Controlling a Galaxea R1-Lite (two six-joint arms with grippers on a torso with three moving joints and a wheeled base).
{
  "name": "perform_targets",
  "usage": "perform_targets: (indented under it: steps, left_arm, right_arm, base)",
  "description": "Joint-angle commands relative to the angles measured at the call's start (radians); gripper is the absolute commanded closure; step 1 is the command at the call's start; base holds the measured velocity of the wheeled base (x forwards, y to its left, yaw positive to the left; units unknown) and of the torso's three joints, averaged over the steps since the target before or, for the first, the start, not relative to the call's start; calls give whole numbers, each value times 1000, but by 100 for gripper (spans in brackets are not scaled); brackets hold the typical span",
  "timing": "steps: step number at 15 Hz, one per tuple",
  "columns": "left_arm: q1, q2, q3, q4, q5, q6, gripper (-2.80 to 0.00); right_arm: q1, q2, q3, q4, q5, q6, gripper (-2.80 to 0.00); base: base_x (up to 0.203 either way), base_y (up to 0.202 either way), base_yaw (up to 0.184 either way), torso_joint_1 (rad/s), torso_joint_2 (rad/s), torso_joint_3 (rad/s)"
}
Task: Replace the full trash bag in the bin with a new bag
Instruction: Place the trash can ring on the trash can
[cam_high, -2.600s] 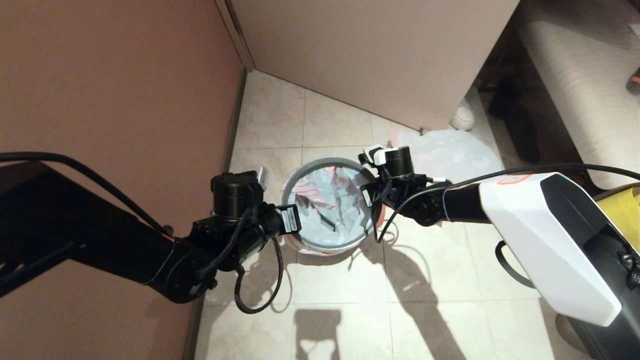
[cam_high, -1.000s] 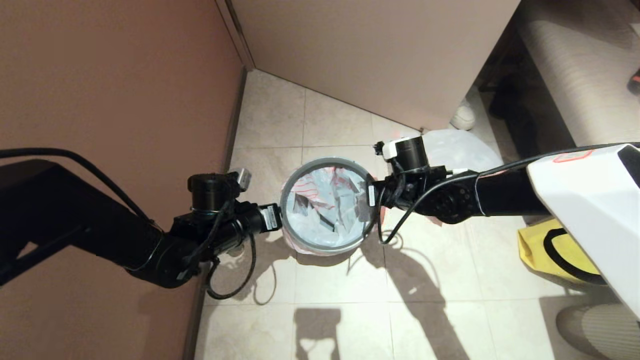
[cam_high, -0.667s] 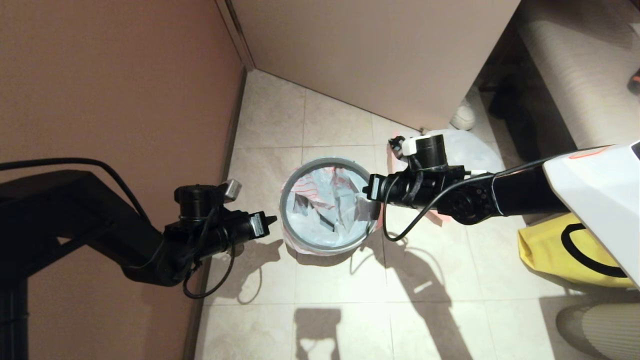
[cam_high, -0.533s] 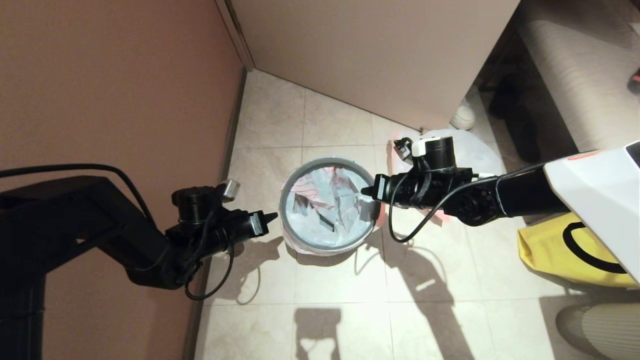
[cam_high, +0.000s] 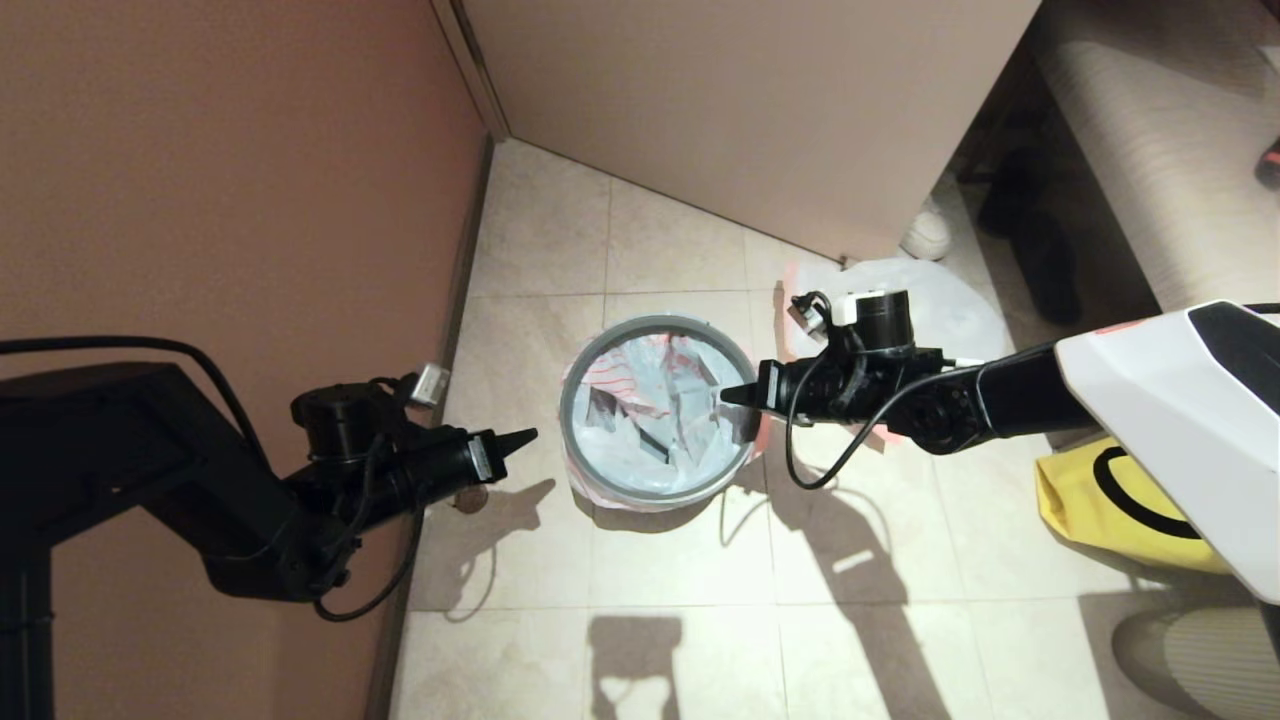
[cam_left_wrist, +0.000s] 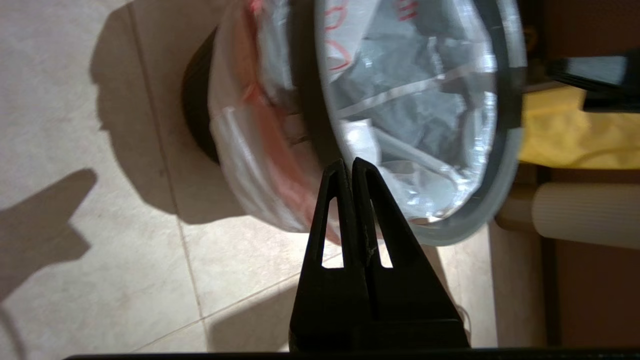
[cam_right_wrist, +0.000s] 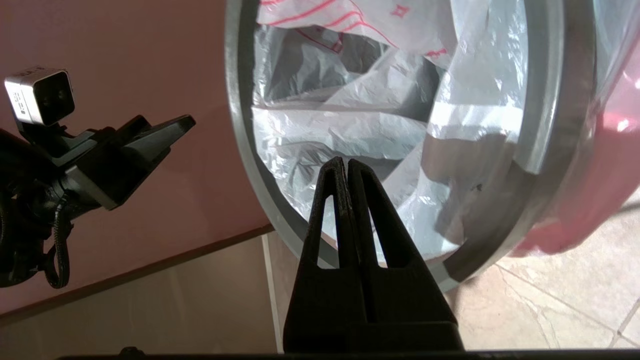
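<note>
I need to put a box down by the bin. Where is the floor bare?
Bare tiles lie between the bin and the corner walls, and in front of it. Its right is crowded: full trash bag, yellow bag.

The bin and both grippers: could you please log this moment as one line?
new bag: lining bin, hem folded over rim | full trash bag: floor | left gripper: shut, beside bin | right gripper: shut, over rim

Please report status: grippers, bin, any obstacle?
Left gripper shut, empty, beside bin. Right gripper shut, empty, over rim. New bag lining bin. Nothing blocking.
</note>
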Motion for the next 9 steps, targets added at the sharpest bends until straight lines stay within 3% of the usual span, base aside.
perform_targets:
  steps: [1,4,9]
  left_arm:
    - [20,-24,7,-6,-69,-5,0]
    - [22,-1,-3,-8,-192,-10,0]
    - [11,121,-181,-4,-260,-19,0]
  right_arm:
    - [-3,17,-26,0,9,3,0]
    - [-9,41,-82,14,29,3,0]
    - [-23,109,-186,68,41,1,0]
  base:
    - [0,0,0,0,0,0]
    - [0,0,0,0,0,0]
    - [0,0,0,0,0,0]
